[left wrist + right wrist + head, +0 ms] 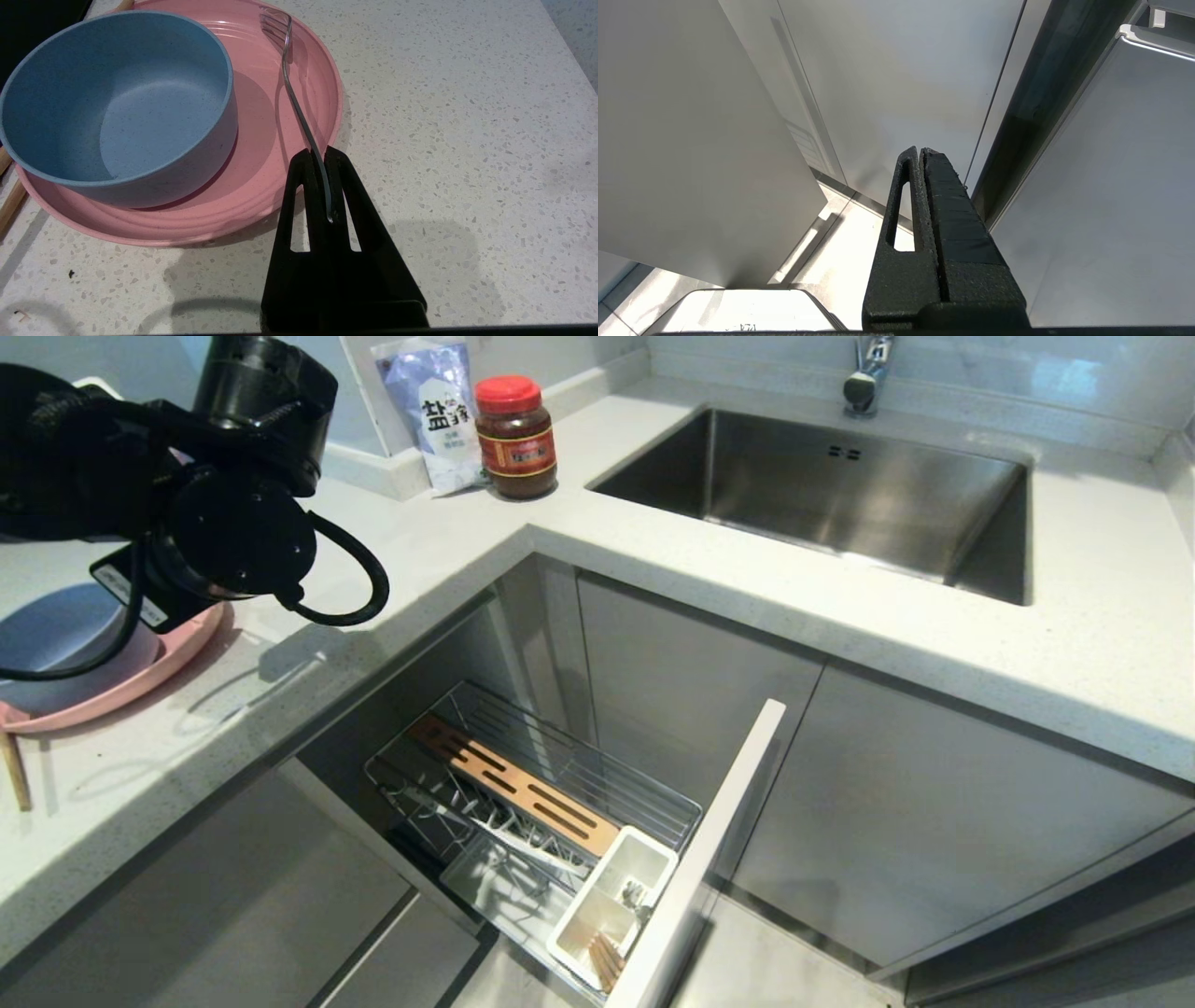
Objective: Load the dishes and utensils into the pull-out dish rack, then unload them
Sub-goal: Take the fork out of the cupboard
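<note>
Slim silver utensil (pixel 299 116), long thin handle, tined head like a fork rather than a spoon bowl, head over the far rim of the pink plate (pixel 261 186). Left claw (pixel 318 156) clamped on its handle end, black fingers (pixel 345 186) pressed together either side of the metal. Handle runs across the plate's right part; cannot tell if the head touches the plate.

Pink plate flat, round, matte, ridged rim, sits on the speckled white surface (pixel 467 140). Blue-grey bowl (pixel 117 102) upright on the plate, empty. Light-brown chopsticks (pixel 9 205) just beside the plate edge on the surface, mostly cut off.

In the head view the left arm (pixel 233 513) is bent over the plate (pixel 177 653) at the left of the surface, wrist angled down, claw itself hidden behind the arm.

Pull-out dish rack (pixel 560 775) drawn out below the surface: chrome wire, slotted wooden board (pixel 513 784), white cutlery cup (pixel 611 905) at the front with something brown and something metal in it, too small to tell.

Right claw (pixel 920 151) fingers together, holding nothing, parked low facing cabinet doors (pixel 887 84).
</note>
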Robot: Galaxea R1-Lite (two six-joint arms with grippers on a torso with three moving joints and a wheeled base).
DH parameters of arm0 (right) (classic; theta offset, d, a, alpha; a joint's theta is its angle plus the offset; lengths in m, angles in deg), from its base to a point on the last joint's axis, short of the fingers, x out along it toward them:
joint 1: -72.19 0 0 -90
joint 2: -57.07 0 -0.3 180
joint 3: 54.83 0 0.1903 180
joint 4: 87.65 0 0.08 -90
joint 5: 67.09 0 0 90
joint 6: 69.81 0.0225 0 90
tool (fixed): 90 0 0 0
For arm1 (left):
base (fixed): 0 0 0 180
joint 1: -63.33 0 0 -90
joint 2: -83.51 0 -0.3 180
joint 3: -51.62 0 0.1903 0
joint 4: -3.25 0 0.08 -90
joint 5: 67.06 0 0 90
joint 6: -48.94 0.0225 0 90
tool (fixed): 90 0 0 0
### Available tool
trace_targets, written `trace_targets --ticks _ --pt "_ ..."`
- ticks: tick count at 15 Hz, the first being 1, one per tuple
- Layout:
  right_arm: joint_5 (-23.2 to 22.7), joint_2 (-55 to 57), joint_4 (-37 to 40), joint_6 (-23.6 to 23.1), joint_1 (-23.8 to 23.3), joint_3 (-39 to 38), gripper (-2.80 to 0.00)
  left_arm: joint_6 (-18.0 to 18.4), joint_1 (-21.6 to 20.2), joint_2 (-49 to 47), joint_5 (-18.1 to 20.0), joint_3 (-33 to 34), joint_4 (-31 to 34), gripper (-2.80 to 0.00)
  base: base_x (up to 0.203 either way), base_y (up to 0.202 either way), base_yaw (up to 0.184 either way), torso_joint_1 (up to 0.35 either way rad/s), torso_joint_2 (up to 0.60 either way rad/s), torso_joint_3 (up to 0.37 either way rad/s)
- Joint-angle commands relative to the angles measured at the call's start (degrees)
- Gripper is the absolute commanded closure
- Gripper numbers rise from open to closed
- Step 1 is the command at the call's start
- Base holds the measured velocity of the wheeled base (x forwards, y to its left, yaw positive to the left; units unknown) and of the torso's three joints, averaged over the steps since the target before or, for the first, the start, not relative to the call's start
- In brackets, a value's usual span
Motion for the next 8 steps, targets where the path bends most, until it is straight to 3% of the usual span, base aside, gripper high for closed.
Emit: trace_targets --ticks 1,8 --pt "0.0 -0.24 -0.06 0.0 0.01 -0.09 0.0 -0.23 -0.91 -0.64 -0.38 -0.04 0.2 0.0 0.0 0.0 0.0 0.0 0.0 0.0" --pt "0.0 -0.24 0.01 0.0 0.04 -0.09 0.0 -0.22 -1.53 -1.43 -0.38 -0.28 0.2 0.0 0.0 0.0 0.0 0.0 0.0 0.0"
